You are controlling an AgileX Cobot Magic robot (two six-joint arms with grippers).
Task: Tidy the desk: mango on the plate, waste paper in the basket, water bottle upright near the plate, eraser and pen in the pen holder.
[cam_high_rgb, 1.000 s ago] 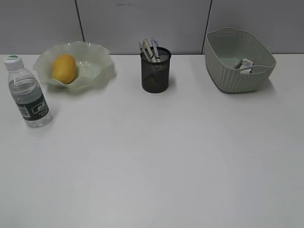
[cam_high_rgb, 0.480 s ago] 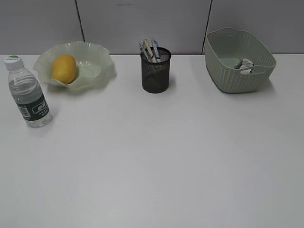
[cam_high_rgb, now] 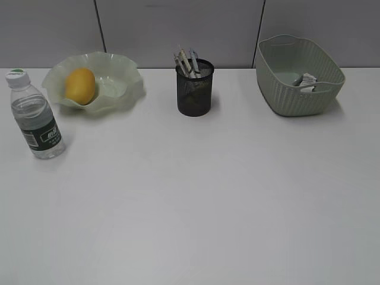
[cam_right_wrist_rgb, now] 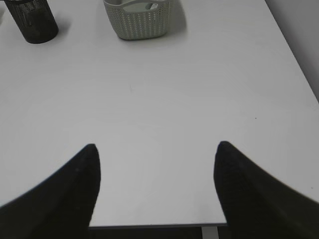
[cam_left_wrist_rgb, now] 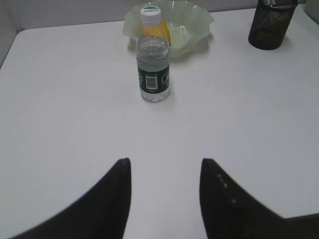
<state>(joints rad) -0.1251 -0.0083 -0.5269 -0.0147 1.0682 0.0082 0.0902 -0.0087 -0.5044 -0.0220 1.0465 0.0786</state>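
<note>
The left gripper [cam_left_wrist_rgb: 164, 167] hangs empty, jaws apart, the water bottle [cam_left_wrist_rgb: 153, 64] upright well ahead. The right gripper [cam_right_wrist_rgb: 157, 149] gapes wide, the basket [cam_right_wrist_rgb: 138, 19] far ahead.

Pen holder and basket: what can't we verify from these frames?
- Pen holder: exterior view shows pens sticking out; the dark mesh hides any eraser. Left wrist view crops its top.
- Basket: its wall hides most of the waste paper.
- Mango: left wrist view, mostly behind the water bottle.

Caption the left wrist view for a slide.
Open left gripper hangs empty above the desk, facing the upright bottle before the plate holding the mango.
</note>
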